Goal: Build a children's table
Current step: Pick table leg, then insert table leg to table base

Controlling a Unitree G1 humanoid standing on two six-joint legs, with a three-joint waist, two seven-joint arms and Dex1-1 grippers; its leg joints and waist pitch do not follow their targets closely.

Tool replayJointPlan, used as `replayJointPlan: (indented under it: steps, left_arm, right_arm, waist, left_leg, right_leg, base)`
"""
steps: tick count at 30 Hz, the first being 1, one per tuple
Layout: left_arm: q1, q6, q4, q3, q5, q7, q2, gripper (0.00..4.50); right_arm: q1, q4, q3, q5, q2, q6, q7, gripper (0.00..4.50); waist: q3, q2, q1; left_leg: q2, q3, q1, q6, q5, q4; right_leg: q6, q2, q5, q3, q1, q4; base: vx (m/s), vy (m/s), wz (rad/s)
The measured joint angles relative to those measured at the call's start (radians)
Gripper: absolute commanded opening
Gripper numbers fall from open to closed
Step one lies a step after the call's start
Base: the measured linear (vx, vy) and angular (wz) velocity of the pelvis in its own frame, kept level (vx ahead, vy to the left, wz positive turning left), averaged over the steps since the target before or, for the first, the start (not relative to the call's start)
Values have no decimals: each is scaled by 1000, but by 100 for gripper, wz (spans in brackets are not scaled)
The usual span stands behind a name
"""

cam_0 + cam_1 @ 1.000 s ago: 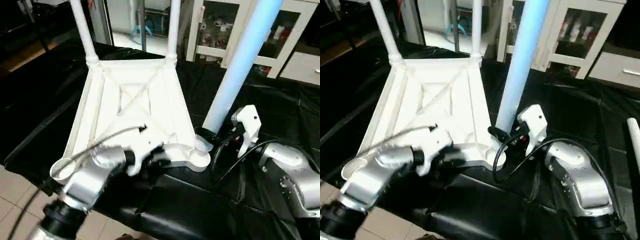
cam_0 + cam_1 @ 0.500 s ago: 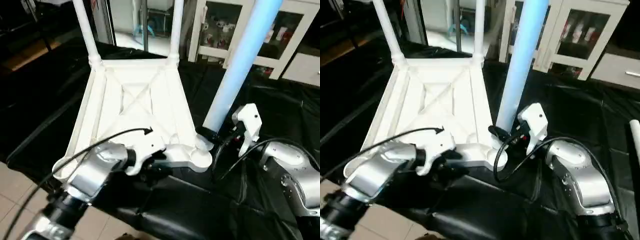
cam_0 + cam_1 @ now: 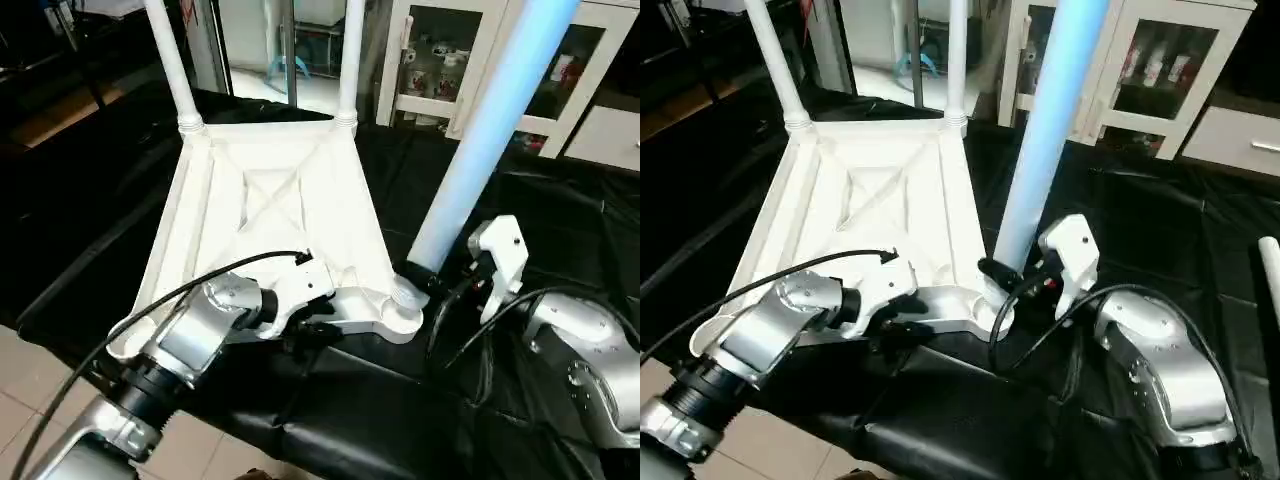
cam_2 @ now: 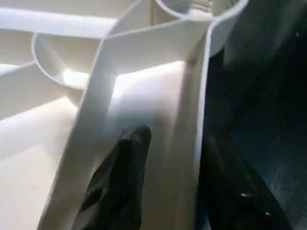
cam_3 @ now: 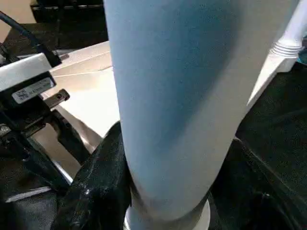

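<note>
Upturned white plastic table top (image 3: 270, 215) on the black-draped work table (image 3: 520, 230), both grippers at its near edge.

The top's smooth underside carries raised X-ribs and rounded corner sockets; two slim white tube legs (image 3: 168, 60) stand in its far corners. The right gripper (image 5: 168, 191) clamps a third, thick smooth leg (image 3: 480, 150) upright at the near right socket (image 3: 400, 300). The left gripper (image 4: 165, 182) straddles the top's thin near rim, one finger each side. A small label on the left gripper's housing is unreadable.

Black-draped work table (image 3: 540, 200) on beige tiled floor (image 3: 30, 400). White glass-doored cabinet (image 3: 440, 60) stands behind, shelves stocked with small items.
</note>
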Motion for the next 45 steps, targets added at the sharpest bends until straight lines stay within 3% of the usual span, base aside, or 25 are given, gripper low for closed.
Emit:
replayJointPlan:
  steps: [10,19,24,30,35,45]
  left_arm:
    - [-1,-20,8,-12,-1,-22,3,70]
    - [28,-54,-8,-5,-9,-34,19,2]
    - [49,-57,-37,-5,-9,-38,28,0]
    - [71,-60,-65,-4,-8,-36,37,0]
    - [82,-70,-76,-2,-7,-37,36,0]
    - [87,-74,-80,5,-7,-40,39,0]
  right_arm:
    - [0,0,-9,8,0,13,-2,188]
    - [-14,2,-60,129,35,104,0,188]
    - [-41,5,-79,173,34,143,15,187]
    - [-71,23,-43,189,30,193,43,186]
    - [-81,59,4,168,-2,224,65,186]
    - [-139,109,42,139,-21,231,96,186]
  waist:
    - [-2,3,1]
    - [-3,4,-4]
    - [-3,4,-9]
    - [-4,4,-11]
    - [-4,3,-10]
    - [-4,1,-12]
  left_leg:
    - [0,0,0,0,0,0]
    - [0,0,1,1,0,0]
    - [0,0,2,2,1,-1]
    - [0,0,2,2,1,-1]
    - [0,1,1,2,1,-1]
    - [0,1,2,2,1,-1]
  right_leg:
    - [0,0,0,0,0,0]
    - [0,0,0,0,1,0]
    - [0,0,0,0,1,0]
    - [1,0,-1,0,1,0]
    - [1,0,-1,0,1,-1]
    - [1,0,-1,0,1,0]
  base:
    - [0,0,0]
    - [0,0,0]
    - [0,0,0]
    - [0,0,0]
    - [0,0,0]
    - [0,0,0]
